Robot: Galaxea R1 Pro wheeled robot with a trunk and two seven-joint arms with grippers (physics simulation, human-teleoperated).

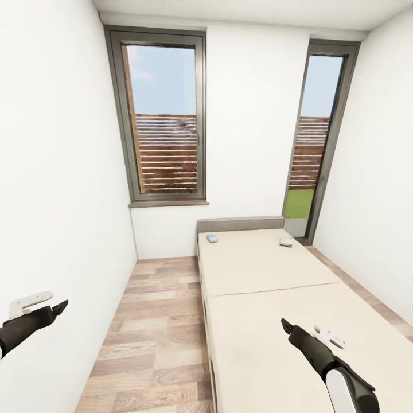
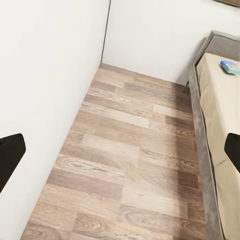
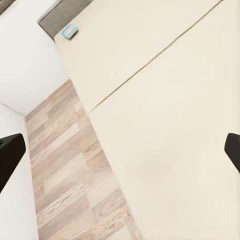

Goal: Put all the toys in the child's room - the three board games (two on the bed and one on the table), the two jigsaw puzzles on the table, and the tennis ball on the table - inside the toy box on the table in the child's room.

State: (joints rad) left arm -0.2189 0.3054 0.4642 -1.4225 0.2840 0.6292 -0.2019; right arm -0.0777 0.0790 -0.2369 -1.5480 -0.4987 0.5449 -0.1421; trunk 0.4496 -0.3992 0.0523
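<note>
Two board games lie flat near the head of the bed (image 1: 269, 269), close to the grey-brown headboard (image 1: 241, 223). The blue board game (image 1: 213, 238) sits toward the left side of the mattress, and the green-white board game (image 1: 285, 241) sits toward the right side, the two well apart across the beige surface. The left wrist view catches the blue game at the mattress corner (image 2: 230, 65), and the right wrist view picks up the same box just beside the headboard (image 3: 69, 31). A seam runs across the mattress between the games and the robot.

The right claw (image 1: 289, 330) hovers above the near half of the bed, empty, its dark fingers spread wide as seen at either edge of the right wrist view (image 3: 11, 152). The left claw (image 1: 57, 307) hangs over the wood-plank floor (image 1: 155, 332) close to the white left wall (image 1: 57, 172), also empty, with its fingers (image 2: 10, 150) set far apart in the left wrist view.

Beyond the bed, two tall grey-framed windows break the far wall: the left window (image 1: 163, 115) above the strip of floor, the right window (image 1: 318, 137) reaching down beside the headboard, both showing slatted fencing and sky.
</note>
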